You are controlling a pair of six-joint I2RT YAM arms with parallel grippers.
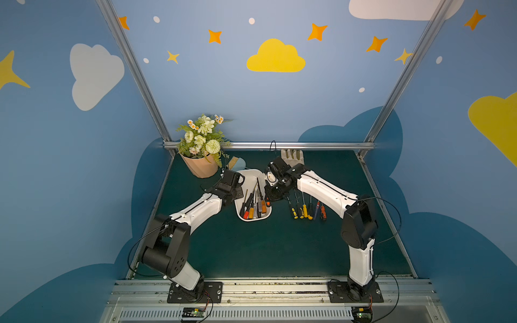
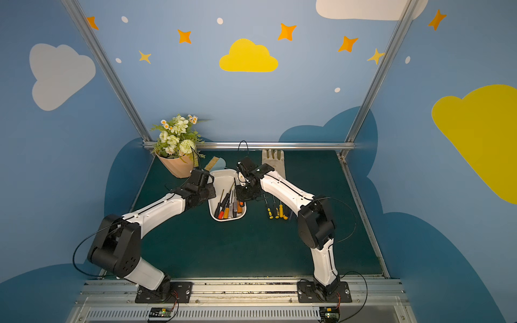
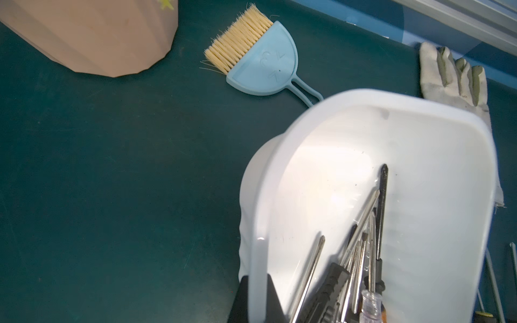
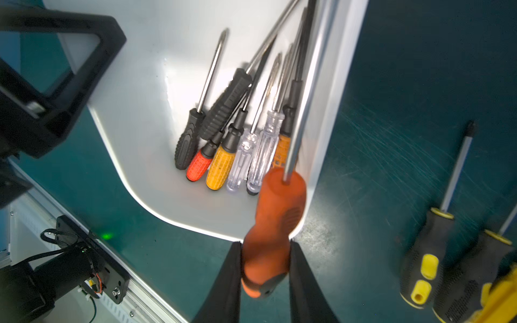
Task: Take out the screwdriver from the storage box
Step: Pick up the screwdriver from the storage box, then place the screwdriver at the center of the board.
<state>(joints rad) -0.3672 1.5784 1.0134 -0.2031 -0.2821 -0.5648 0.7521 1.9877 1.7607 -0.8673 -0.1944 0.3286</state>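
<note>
— Where's the screwdriver (image 4: 277, 207)?
— Its orange handle is pinched in the right hand (image 4: 265, 244), over the near corner of the box (image 3: 419, 156). The shaft slants along the box's wall.
— And the left hand (image 3: 256, 279)?
— Pressed together on the box's opposite wall. The box sits on the table (image 1: 251, 246), with other drivers (image 4: 221, 165) lying inside.

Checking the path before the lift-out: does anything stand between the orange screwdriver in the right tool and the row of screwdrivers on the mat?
Only the box's rim: the orange screwdriver, held in the right tool, has its shaft running along that rim. The mat from there to the row looks bare.
</note>
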